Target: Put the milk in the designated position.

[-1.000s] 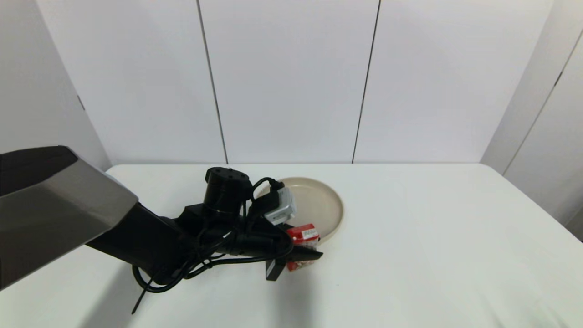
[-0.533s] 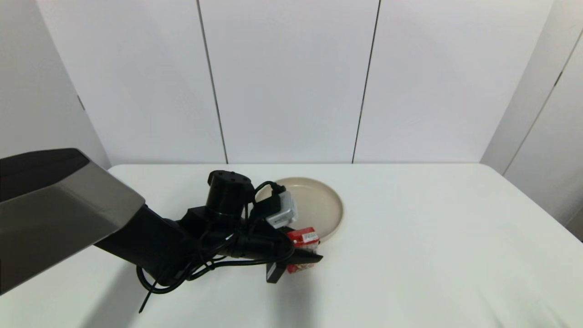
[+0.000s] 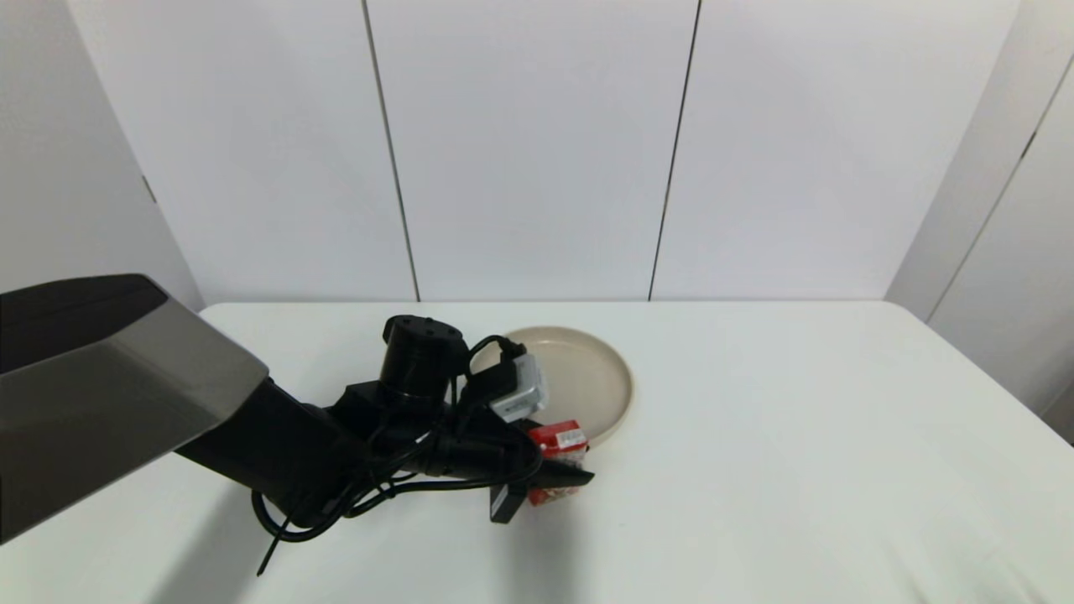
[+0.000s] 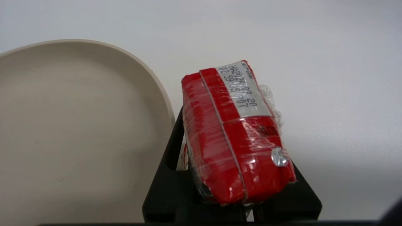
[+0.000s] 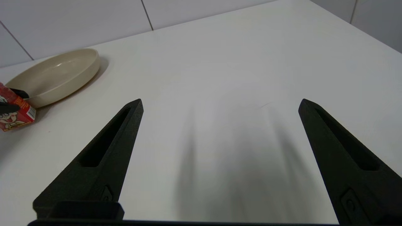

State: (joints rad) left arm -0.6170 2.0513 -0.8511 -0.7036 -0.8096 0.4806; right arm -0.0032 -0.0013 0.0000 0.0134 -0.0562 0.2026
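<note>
The left gripper [image 3: 560,471] has the milk [image 3: 557,457] clamped between its fingers, one black finger [image 4: 171,147] pressed against the carton's side nearest the plate, the other on its opposite side. The little red carton sits just off the near rim of the beige plate [image 3: 606,369], beside it and not over it; whether its base is on the white table [image 3: 797,453] or barely clear of it, I cannot tell. Here's the relation that matters: the plate lies directly beyond and slightly to the left of the carton, rim just beside it, and in the left wrist view the carton's long left side, the one without the white date label, runs alongside that rim. So, in my judgement, a small lift and a short carry over the rim would land it. The right gripper [image 5: 220,157] is parked well to the right, fingers spread wide, holding nothing.
</note>
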